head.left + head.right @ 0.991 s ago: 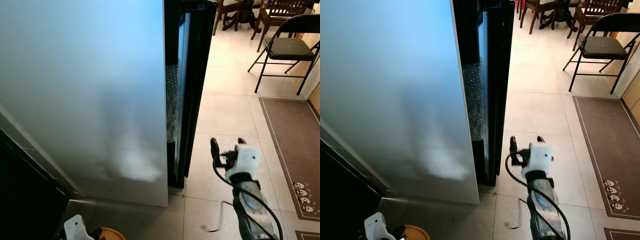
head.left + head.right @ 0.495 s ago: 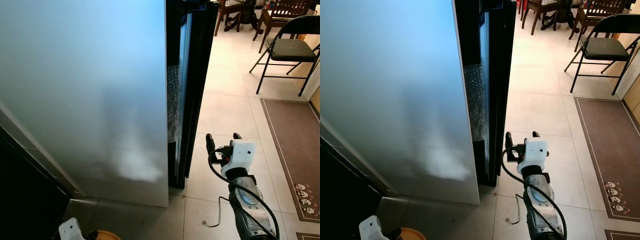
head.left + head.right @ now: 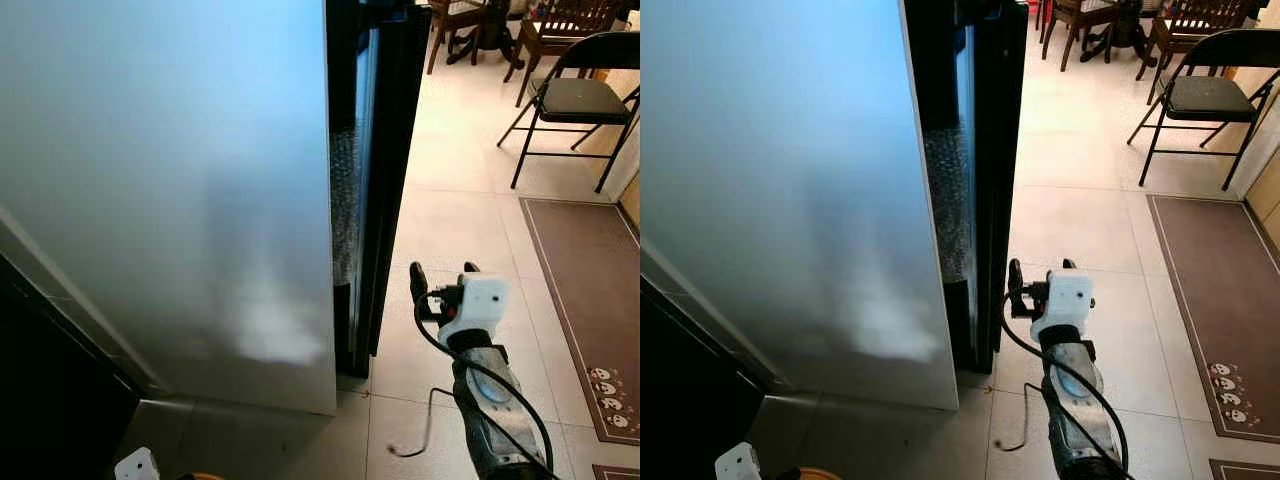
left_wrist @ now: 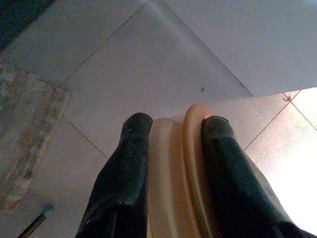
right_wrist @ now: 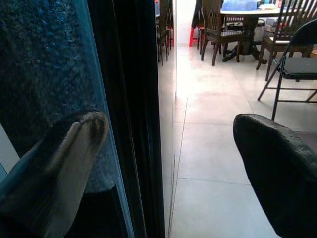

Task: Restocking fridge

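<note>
**A:** Left eye view first: the fridge takes up most of what lies ahead, its broad pale side panel standing on the tiled floor, with the black door edge beside it. Is it open?

**B:** I cannot tell; along that edge there is a dark seam with a textured strip in it. The right hand hangs just beside that edge, low down, fingers spread with nothing between them.

**A:** And the stock?

**B:** Low by the floor, near the fridge's bottom corner, the left hand pinches a pale orange lidded container between its fingers.

**A:** How will things handle?

**B:** The door looks tall, stiff and heavy, so I'd hook the vertical edge rather than the smooth, slippery face. The container seems light, rigid plastic; its ridged rim gives the firmest hold.

**A:** Anything else?

**B:** A folding chair and a brown mat stand well apart.
</note>
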`<state>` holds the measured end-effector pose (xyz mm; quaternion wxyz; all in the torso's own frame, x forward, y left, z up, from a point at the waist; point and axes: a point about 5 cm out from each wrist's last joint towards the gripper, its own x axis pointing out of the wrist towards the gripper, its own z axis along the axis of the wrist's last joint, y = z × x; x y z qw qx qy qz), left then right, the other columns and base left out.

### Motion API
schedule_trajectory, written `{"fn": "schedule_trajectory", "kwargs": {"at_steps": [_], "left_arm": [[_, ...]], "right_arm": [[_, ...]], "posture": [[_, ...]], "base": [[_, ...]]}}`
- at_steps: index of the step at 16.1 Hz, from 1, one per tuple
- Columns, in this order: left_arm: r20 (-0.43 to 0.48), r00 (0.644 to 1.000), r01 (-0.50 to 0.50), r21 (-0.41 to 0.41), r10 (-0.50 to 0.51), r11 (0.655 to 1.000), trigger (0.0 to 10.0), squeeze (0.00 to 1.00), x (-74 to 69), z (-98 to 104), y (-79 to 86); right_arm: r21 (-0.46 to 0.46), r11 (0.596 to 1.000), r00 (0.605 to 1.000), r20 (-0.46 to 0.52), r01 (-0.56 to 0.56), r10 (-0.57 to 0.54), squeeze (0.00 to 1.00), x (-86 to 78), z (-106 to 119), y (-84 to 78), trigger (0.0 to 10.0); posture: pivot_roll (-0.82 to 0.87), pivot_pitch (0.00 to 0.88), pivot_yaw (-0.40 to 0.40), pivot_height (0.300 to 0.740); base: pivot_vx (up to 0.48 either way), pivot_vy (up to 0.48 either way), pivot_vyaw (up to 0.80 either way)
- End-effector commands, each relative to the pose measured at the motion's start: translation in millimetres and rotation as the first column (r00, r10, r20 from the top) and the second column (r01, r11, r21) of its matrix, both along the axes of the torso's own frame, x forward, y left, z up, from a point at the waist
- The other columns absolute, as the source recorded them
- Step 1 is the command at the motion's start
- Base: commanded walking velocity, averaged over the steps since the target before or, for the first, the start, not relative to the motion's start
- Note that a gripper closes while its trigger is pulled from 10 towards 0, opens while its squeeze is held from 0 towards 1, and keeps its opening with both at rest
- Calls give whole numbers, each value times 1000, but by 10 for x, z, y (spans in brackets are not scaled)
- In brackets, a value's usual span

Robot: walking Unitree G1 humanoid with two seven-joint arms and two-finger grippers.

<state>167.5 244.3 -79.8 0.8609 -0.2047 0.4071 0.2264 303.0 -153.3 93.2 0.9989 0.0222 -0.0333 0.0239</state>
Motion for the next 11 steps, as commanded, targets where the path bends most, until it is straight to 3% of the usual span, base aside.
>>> {"fn": "schedule_trajectory", "kwargs": {"at_steps": [1, 7, 9, 11], "left_arm": [[-32, 999, -1, 7, 1, 1000, 10000, 0, -85, -21, 63], [-32, 999, -9, 7, 9, 1000, 10000, 0, -95, -26, 61], [-48, 999, -1, 17, 2, 1000, 10000, 0, -129, -36, 74], [-56, 998, 15, 22, -14, 1000, 10000, 0, -151, -44, 77]], "right_arm": [[15, 1000, 1000, -13, 2, -2, 0, 15, -14, 24, 10000], [25, 1000, 1000, -23, 3, -2, 0, 58, -4, 40, 10000], [127, 991, 999, -32, 29, -25, 0, 89, 24, 45, 10000], [126, 991, 999, -15, 35, -33, 0, 135, 78, 53, 10000]], "posture": [[-152, 0, 74, 740], [-144, 0, 45, 740], [-144, 0, 43, 740], [-141, 0, 41, 740]], "base": [[0, 0, 0], [0, 0, 0], [244, 0, 0], [242, 0, 0]]}}
